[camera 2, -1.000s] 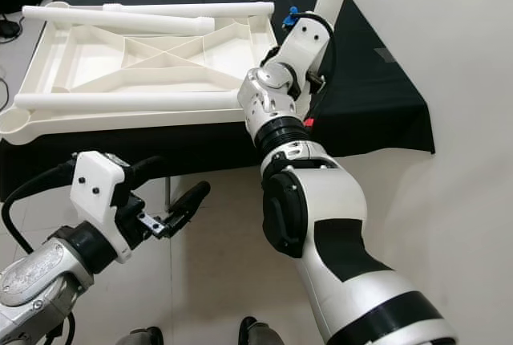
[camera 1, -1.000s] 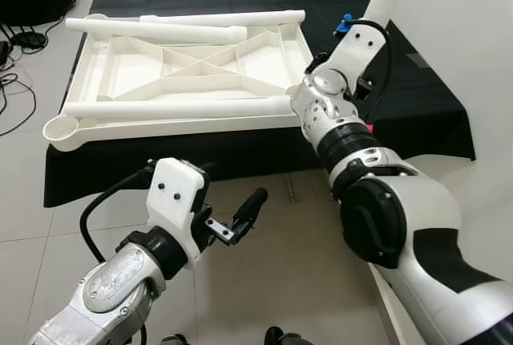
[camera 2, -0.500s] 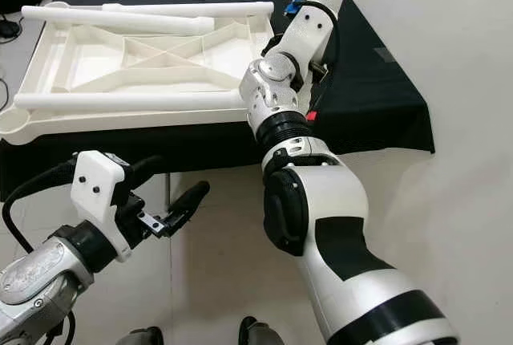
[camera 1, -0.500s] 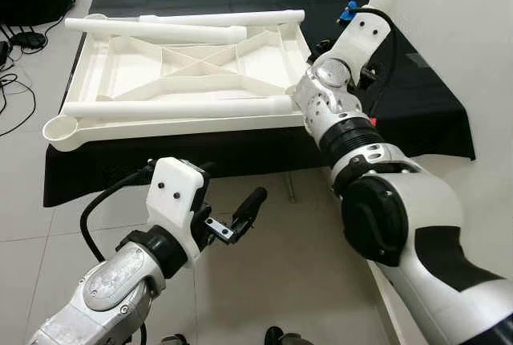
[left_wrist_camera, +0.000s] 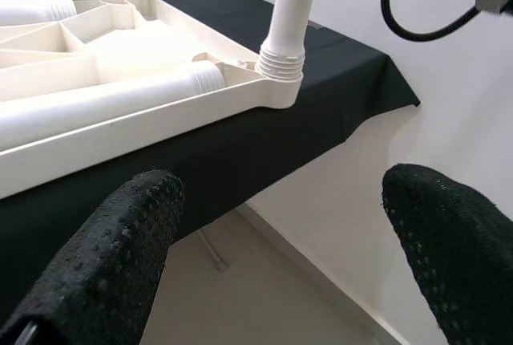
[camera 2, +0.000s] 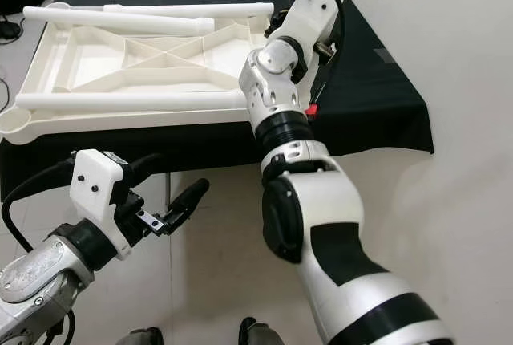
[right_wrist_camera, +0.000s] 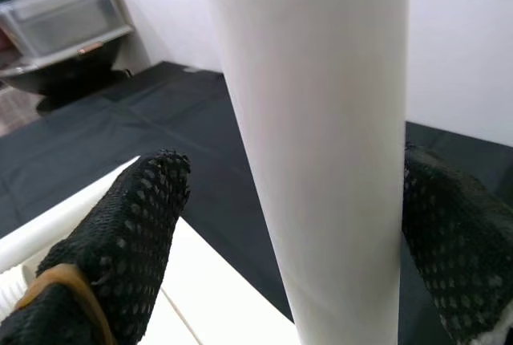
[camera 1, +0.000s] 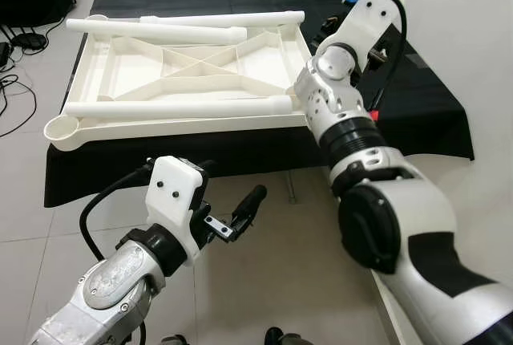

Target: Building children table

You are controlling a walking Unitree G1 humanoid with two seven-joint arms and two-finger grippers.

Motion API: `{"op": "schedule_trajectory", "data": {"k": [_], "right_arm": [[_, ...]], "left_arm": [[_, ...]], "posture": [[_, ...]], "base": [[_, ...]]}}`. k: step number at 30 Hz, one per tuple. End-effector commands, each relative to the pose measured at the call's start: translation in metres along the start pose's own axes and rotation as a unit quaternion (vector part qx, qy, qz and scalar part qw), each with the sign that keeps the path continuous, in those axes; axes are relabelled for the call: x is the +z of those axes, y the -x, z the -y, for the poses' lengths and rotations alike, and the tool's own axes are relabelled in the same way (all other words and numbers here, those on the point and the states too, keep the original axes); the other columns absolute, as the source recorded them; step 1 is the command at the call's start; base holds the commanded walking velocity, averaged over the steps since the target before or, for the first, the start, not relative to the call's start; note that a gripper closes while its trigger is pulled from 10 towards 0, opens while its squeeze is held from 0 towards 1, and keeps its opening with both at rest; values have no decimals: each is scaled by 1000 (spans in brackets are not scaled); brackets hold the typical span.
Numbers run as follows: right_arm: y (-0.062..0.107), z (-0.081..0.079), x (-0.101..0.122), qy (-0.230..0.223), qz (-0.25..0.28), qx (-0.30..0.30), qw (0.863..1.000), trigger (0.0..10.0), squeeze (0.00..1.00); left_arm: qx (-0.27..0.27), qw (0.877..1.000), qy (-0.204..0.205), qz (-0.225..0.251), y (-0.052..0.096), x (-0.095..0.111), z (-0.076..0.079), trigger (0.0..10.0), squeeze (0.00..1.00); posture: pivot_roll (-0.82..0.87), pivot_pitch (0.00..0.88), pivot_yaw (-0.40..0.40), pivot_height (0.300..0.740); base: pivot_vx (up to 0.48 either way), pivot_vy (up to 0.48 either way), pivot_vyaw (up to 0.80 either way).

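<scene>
one white leg (left_wrist_camera: 290,20) stands upright, threaded end in the corner socket of the upturned tabletop (camera 1: 184,72) on the black-draped worktop (camera 1: 417,96). right hand (right_wrist_camera: 321,200) straddles it, fingers either side with a gap, probably for turning it. left hand (left_wrist_camera: 280,241) hangs wide, idle, below the worktop edge. three legs (camera 1: 176,108) lie loose on the tabletop.

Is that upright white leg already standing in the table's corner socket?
Yes, the upright leg has its threaded end seated in the corner socket of the upturned tabletop.
</scene>
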State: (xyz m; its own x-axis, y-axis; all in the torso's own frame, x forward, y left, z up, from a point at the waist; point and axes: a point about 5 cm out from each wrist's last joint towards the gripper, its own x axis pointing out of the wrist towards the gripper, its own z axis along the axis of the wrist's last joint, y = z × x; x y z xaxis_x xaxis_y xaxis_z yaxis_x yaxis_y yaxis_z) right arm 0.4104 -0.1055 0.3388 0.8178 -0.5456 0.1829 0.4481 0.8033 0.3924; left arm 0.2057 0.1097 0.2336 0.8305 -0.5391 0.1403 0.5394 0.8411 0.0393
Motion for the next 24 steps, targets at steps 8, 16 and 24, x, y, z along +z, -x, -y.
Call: {"op": "schedule_trajectory", "data": {"k": [8,16,24], "right_arm": [[1,3,3,6,21,6,1000,10000,0],[8,7,-3,13,34,41,998,10000,0],[16,26,-11,34,44,54,997,10000,0]], "left_arm": [[-3,1000,-10,0,-1,-1,0,10000,0],[-3,1000,-13,3,-2,-1,-1,10000,0],[-2,1000,-15,4,-1,-2,-3,10000,0]], "posture": [[111,200,-79,740],[111,187,-77,740],[107,182,-75,740]], "base": [[0,0,0],[0,0,0],[0,0,0]]}}
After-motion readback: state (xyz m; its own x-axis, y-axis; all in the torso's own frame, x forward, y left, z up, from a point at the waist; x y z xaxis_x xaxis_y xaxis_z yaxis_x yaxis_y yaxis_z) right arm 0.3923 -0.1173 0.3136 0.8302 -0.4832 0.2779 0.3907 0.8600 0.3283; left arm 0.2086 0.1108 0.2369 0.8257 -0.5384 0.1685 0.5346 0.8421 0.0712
